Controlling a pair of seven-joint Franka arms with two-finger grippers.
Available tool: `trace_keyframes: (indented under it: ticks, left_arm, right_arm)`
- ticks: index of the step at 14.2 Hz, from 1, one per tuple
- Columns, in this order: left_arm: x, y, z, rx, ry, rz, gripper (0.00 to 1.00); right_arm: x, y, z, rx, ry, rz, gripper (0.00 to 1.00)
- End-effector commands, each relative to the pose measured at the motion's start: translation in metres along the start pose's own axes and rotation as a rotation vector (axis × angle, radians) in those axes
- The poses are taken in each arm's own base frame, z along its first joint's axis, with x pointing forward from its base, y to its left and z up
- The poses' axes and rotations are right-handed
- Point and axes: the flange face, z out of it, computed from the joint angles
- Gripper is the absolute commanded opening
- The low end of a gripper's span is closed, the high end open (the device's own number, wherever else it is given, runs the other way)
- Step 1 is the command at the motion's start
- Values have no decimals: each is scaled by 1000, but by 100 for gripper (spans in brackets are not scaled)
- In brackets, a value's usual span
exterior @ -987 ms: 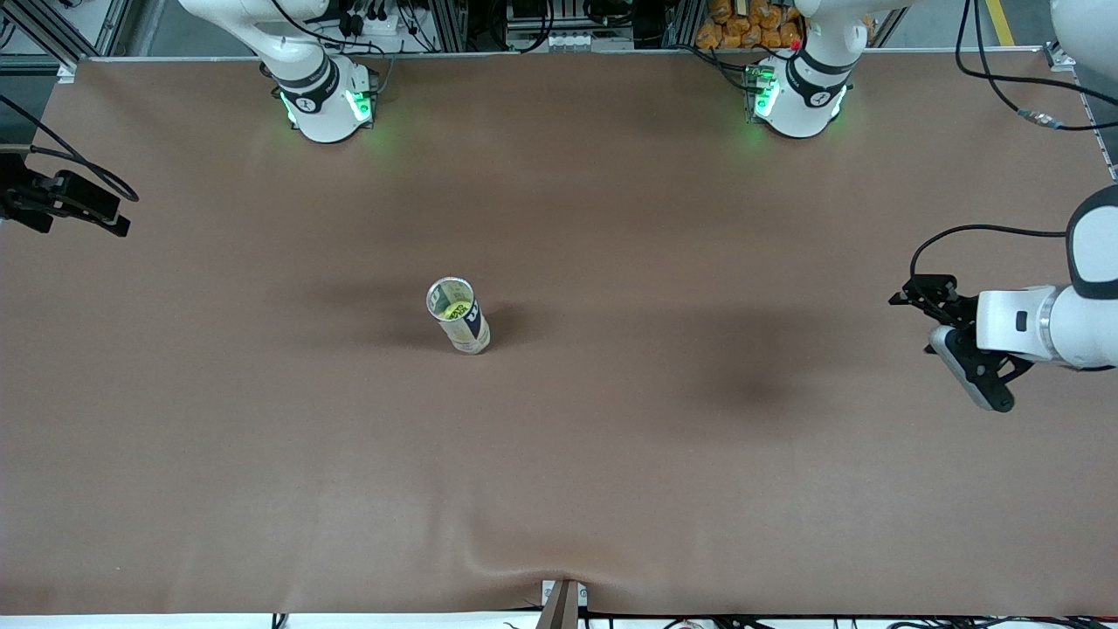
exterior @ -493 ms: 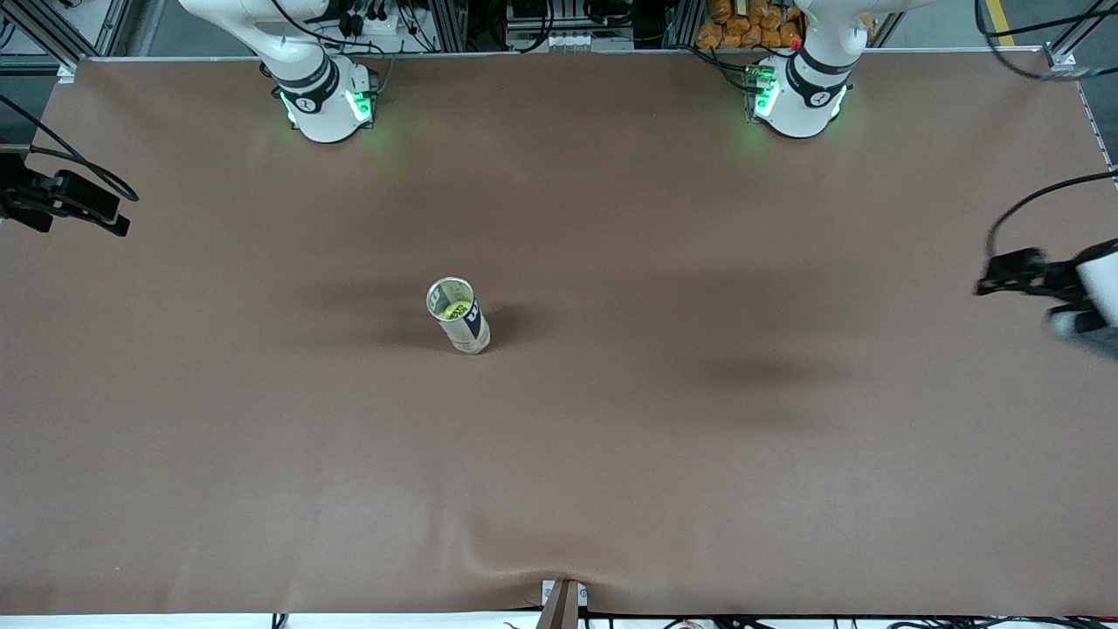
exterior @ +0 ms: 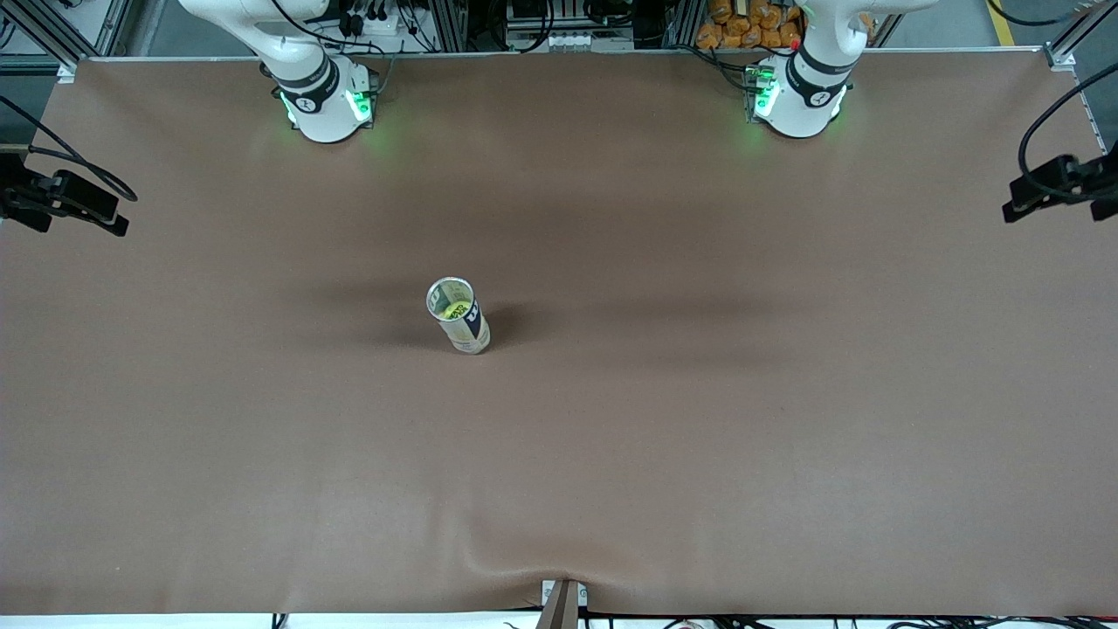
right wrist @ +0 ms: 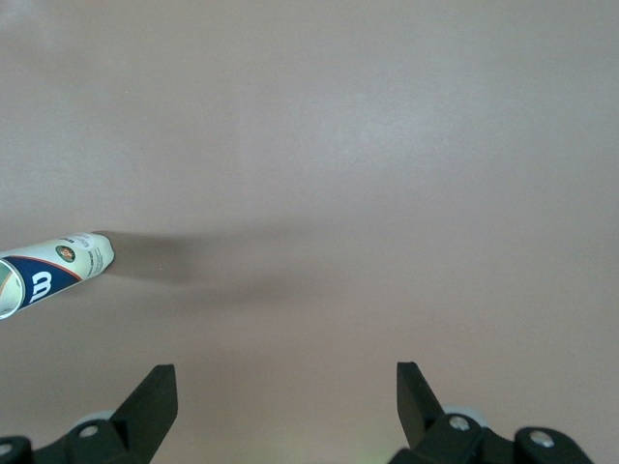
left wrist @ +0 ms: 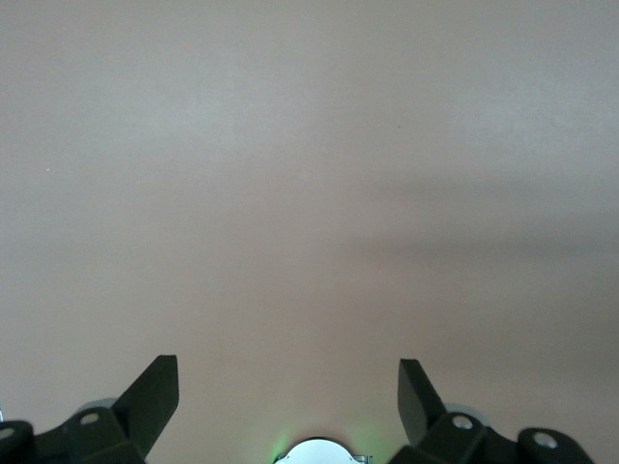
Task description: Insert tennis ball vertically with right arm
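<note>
A tennis-ball can (exterior: 458,316) with a white and dark blue label stands upright near the middle of the brown table (exterior: 699,454), its top open. A yellow-green tennis ball (exterior: 452,308) shows inside it. The can also shows in the right wrist view (right wrist: 53,271). My right gripper (exterior: 87,210) hangs over the table edge at the right arm's end, well away from the can; in its wrist view it (right wrist: 287,387) is open and empty. My left gripper (exterior: 1026,199) hangs over the edge at the left arm's end; it (left wrist: 287,387) is open and empty above bare table.
The two arm bases (exterior: 323,100) (exterior: 799,96) stand along the table's edge farthest from the front camera, lit green. A metal bracket (exterior: 563,603) sits at the edge nearest the front camera, where the table cover wrinkles.
My left arm has swung its gripper away from the table's middle, out toward the edge at its own end and toward the bases. The right arm and the can have not moved.
</note>
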Motion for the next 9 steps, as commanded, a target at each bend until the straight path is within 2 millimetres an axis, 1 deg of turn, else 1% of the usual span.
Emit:
trace_keyframes:
  ticks: [1, 3, 4, 6, 7, 9]
  left_arm:
    - [-14, -11, -7, -2, 17, -30, 100]
    - [-30, -11, -6, -10, 14, -19, 100]
    - [-35, -14, 3, -13, 11, -23, 100]
    - [-46, -16, 13, -17, 49, -15, 100]
    - [-50, -15, 16, -23, 46, -15, 100]
    - [-48, -15, 16, -28, 46, -16, 100]
  right_arm:
    - [-2, 4, -4, -10, 2, 22, 100]
    - [-2, 4, -4, -10, 4, 22, 100]
    - [-2, 4, -4, -10, 4, 22, 100]
    - [-2, 0, -4, -10, 4, 11, 100]
    - [-2, -1, -4, -12, 7, 10, 100]
    - [0, 5, -3, -8, 10, 16, 100]
